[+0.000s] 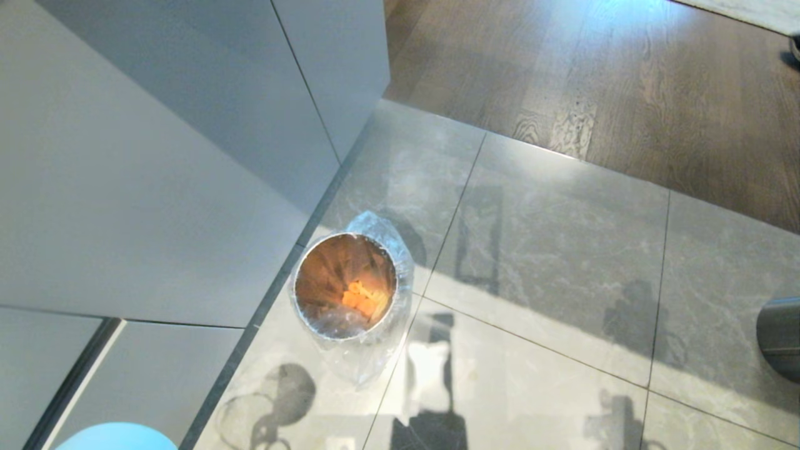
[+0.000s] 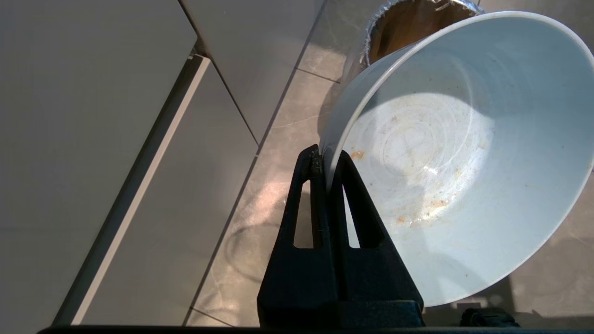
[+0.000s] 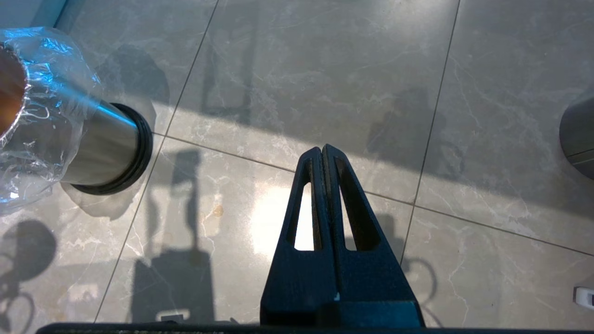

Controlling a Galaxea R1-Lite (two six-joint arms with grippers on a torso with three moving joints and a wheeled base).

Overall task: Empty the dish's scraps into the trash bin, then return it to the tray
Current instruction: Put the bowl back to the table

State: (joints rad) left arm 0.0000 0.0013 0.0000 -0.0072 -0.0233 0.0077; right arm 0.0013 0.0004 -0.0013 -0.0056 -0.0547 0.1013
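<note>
Left wrist view, left hand [image 2: 325, 160] pinching emptied dish [image 2: 445, 153] rim, right hand [image 3: 323, 149] clenched.

No text, label, brand, number or sign can be read anywhere in these views.
</note>
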